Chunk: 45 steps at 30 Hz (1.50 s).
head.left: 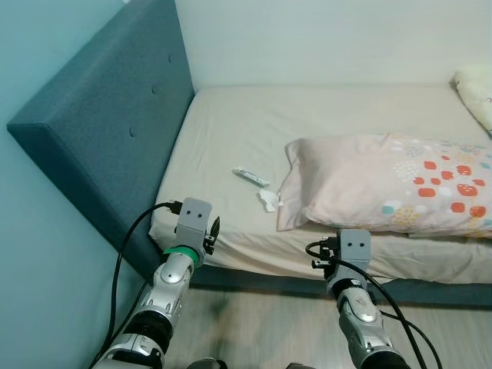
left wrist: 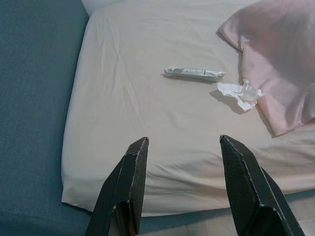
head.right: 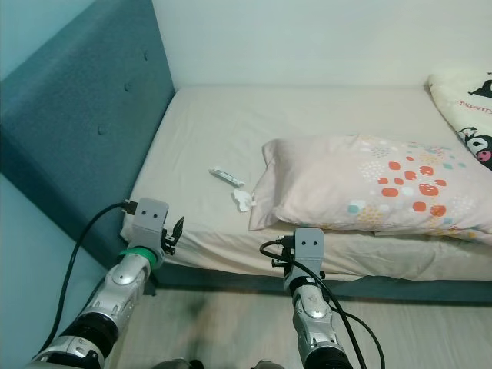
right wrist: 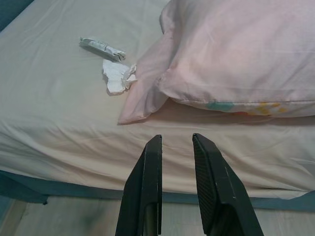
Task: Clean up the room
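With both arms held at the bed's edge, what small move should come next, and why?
Probably reach the left gripper forward toward the crumpled tissue. Its jaws are open and empty, and the tissue and a small wrapper lie loose on the sheet just ahead, beside the pillow. The right gripper faces the pillow.

On the bed point(head.left: 231, 146), a wrapper point(head.left: 250, 177) and tissue point(head.left: 267, 200) lie left of the pillow point(head.left: 392, 184).

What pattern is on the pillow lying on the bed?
Pale pink pillow with red, orange and teal spots, clearest in the right eye view.
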Tool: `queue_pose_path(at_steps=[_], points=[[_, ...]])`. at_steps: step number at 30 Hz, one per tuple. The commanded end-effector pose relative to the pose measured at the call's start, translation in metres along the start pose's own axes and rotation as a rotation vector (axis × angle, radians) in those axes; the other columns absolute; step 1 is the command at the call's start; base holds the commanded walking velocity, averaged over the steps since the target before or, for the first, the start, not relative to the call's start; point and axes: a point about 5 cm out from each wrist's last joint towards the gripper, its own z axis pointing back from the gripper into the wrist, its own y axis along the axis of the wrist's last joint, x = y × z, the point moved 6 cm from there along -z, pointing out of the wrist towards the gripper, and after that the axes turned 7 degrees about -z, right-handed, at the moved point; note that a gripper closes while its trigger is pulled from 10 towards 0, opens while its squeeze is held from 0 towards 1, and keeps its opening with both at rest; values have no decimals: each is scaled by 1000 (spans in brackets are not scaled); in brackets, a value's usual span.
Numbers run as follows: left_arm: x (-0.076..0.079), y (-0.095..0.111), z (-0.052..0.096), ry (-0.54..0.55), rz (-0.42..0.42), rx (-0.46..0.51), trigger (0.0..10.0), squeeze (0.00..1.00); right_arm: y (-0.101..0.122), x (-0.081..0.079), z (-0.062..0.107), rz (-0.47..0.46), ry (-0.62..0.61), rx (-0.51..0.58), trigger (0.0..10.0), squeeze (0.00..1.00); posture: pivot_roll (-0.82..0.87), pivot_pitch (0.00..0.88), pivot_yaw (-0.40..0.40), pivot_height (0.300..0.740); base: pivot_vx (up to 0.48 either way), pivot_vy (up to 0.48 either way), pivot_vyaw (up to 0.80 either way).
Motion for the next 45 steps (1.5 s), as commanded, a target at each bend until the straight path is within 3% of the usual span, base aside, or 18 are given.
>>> queue_pose_path(at_steps=[1, 14, 20, 45], points=[[-8, -1, 1, 22, -6, 1, 10000, 0, 0, -3, 0, -7, 5, 5, 10000, 0, 42, 12, 111, 740, 0, 0, 0], [-8, -1, 2, 20, 10, 14, 10000, 0, -2, -2, 2, 6, 17, -4, 10000, 0, 36, 4, 104, 740, 163, 0, 0], [-9, -1, 2, 20, 13, 12, 10000, 0, -5, -8, 2, 71, 50, -19, 10000, 0, 34, 9, 102, 740, 340, 0, 400], [-13, -5, 3, 25, 10, -5, 10000, 0, -7, -10, 3, 44, 59, -30, 10000, 0, 36, 26, 99, 740, 304, 0, 32]])
